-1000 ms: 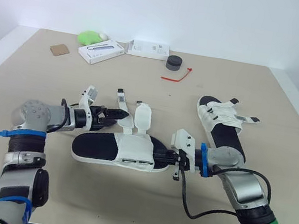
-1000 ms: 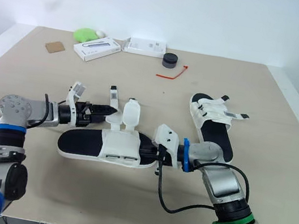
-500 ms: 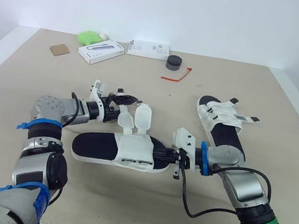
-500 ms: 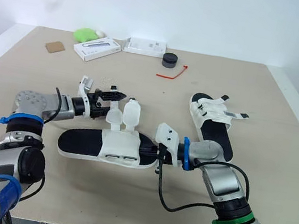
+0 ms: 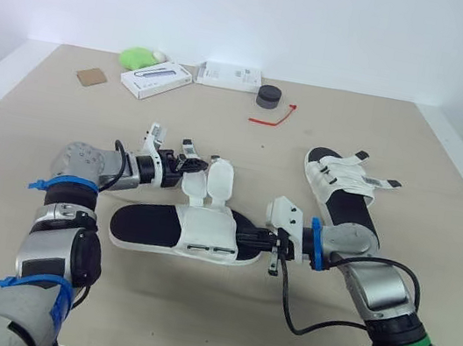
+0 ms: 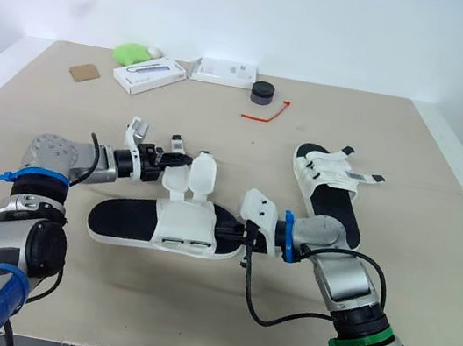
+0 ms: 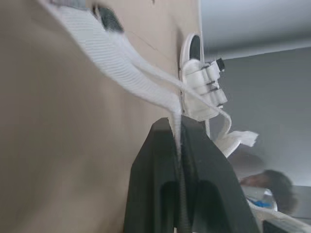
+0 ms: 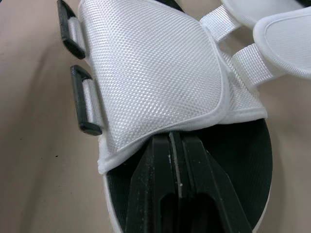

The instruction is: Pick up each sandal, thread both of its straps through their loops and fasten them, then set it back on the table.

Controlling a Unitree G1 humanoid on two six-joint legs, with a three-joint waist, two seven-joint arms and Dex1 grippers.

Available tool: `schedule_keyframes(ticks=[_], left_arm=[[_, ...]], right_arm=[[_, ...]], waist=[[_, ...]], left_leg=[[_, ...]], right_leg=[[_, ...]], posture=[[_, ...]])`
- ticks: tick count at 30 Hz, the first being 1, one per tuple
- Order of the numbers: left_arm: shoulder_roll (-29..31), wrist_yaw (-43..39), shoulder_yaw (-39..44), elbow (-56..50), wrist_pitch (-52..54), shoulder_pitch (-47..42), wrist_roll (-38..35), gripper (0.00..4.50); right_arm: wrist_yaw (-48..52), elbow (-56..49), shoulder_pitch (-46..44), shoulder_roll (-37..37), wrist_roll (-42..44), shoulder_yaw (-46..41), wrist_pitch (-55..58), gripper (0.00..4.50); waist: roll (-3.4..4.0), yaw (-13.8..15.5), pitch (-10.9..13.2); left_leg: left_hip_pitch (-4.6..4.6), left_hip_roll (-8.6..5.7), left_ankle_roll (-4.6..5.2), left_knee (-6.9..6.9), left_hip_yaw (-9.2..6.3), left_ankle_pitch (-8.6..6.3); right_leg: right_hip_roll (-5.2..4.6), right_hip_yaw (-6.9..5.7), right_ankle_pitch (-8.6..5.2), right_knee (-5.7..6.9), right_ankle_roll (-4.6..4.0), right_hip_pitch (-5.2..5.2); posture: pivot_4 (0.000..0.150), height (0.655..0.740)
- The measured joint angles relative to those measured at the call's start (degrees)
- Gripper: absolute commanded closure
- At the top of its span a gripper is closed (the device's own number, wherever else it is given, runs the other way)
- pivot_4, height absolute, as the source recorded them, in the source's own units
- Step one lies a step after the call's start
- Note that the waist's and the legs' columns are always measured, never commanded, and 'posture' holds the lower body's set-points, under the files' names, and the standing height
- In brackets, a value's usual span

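The near sandal (image 5: 168,232), with a black sole and a white mesh upper (image 8: 155,73), lies flat at the table's middle. Its two strap ends (image 5: 221,180) stick up toward the far side, and two black loops (image 8: 85,114) sit on the upper's other edge. My left gripper (image 5: 190,164) is shut on the left strap's webbing (image 7: 112,53), just behind its padded tab. My right gripper (image 5: 248,241) is shut at the upper's open edge over the footbed (image 8: 177,138). A second sandal (image 5: 343,196), its straps across the upper, lies to the right.
At the table's far side lie a white box (image 5: 155,79), a flat white pack (image 5: 230,76), a black round puck (image 5: 268,96), a red tie (image 5: 274,118), a green lump (image 5: 140,57) and a brown card (image 5: 92,76). A person (image 7: 262,182) shows in the left wrist view.
My left gripper moved right to the left strap and went from wide open to shut on it. The right gripper and the sandal have stayed put.
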Motion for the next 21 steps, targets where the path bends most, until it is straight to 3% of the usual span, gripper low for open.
schedule_keyframes(ticks=[7, 11, 15, 21], left_arm=[[4.2, -10.2, -15.3, -29.9, -14.7, 11.1, 7.1, 4.48], [12.1, -18.4, -26.2, -47.1, -31.5, 19.4, 16.8, 4.48], [15.7, -23.8, -33.6, -52.1, -50.5, 26.3, 27.3, 4.48], [17.2, -24.6, -36.5, -48.7, -74.8, 29.0, 39.6, 4.48]], right_arm=[[0.1, 0.2, -0.1, -0.2, -0.1, 0.1, -0.3, 4.50], [0.5, 0.3, -0.2, -0.6, -0.1, 0.1, -0.4, 4.50], [1.0, 0.6, -0.3, -0.7, -0.1, 0.1, -0.5, 4.50], [1.1, 0.8, -0.6, -0.7, -0.3, 0.1, -0.8, 4.50]], waist=[[0.00, 0.0, 0.0], [0.01, 0.0, 0.0], [0.00, 0.1, 0.0], [0.00, 0.1, 0.0]], left_leg=[[-0.05, 0.17, -0.12, -0.02, 0.02, -0.03], [-0.06, 0.20, -0.10, -0.05, 0.12, -0.05], [-0.02, 0.19, 0.02, -0.04, 0.21, 0.00], [0.03, 0.26, 0.12, -0.04, 0.38, 0.04]], right_leg=[[-0.01, 0.09, 0.00, 0.00, 0.00, -0.08], [0.05, 0.16, -0.01, -0.06, 0.00, -0.10], [0.05, 0.16, -0.09, -0.11, 0.17, -0.03], [0.13, 0.17, -0.16, -0.12, 0.37, 0.00]], posture=[[0.150, 0.7400], [0.150, 0.7400], [0.150, 0.7400], [0.150, 0.7400]])
